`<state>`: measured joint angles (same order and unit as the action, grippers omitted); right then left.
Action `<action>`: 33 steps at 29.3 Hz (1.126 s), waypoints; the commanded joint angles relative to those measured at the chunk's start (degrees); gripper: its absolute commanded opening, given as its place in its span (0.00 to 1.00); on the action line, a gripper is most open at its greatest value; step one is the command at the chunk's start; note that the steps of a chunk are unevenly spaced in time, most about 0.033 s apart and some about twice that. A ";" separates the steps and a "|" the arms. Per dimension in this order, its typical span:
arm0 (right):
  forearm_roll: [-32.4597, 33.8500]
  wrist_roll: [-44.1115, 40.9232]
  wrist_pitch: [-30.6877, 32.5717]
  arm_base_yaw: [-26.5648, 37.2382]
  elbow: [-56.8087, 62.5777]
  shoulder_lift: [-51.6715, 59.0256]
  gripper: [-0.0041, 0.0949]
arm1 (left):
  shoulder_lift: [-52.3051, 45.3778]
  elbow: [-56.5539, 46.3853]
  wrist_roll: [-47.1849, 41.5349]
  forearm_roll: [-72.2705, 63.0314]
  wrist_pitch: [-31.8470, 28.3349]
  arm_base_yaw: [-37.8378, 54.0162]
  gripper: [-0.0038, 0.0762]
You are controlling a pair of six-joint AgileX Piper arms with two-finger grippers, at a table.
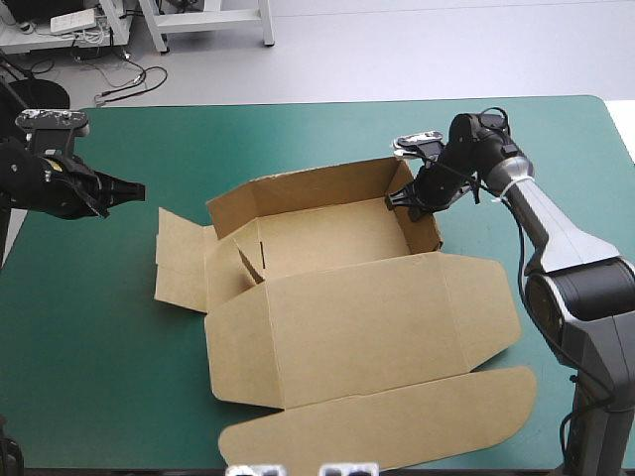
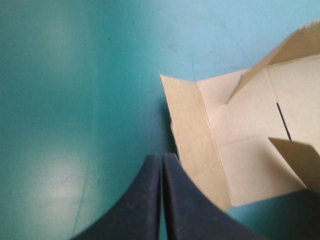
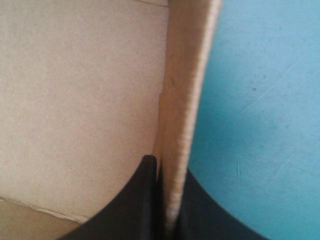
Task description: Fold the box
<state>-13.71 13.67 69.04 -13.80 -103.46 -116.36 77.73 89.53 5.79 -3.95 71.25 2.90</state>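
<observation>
The brown box (image 1: 337, 297) lies mid-table as an open tray with its back and right walls raised and its wide lid flat toward the front. My right gripper (image 1: 405, 195) is at the box's right wall, shut on the wall's top edge (image 3: 185, 110), one black finger inside and one outside. My left gripper (image 1: 134, 188) hovers over the teal-green cover left of the box, shut with nothing in it. Ahead of the left gripper (image 2: 161, 157) lies the box's flat left side flap (image 2: 192, 135), a short way off.
The box's left side flap lies flat on the cover. A long rounded lid flap (image 1: 397, 421) reaches close to the table's front edge. Bare teal-green cover (image 1: 89, 327) spreads left of the box.
</observation>
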 commanded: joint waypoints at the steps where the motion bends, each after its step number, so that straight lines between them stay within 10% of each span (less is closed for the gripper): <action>1: -3.26 0.66 1.93 -0.18 -1.40 3.18 0.02 | -0.11 1.36 -0.37 0.92 -3.24 0.03 0.05; 17: -15.07 0.91 2.61 8.93 -1.40 25.06 0.02 | 6.87 1.40 15.30 -36.69 -3.71 26.69 0.05; 33: -30.23 -0.01 2.61 19.31 -1.40 38.93 0.02 | 14.71 1.27 26.50 -68.13 2.83 25.31 0.05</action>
<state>-39.14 14.52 72.08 4.96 -103.22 -79.77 95.18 89.49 31.72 -62.31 70.18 30.37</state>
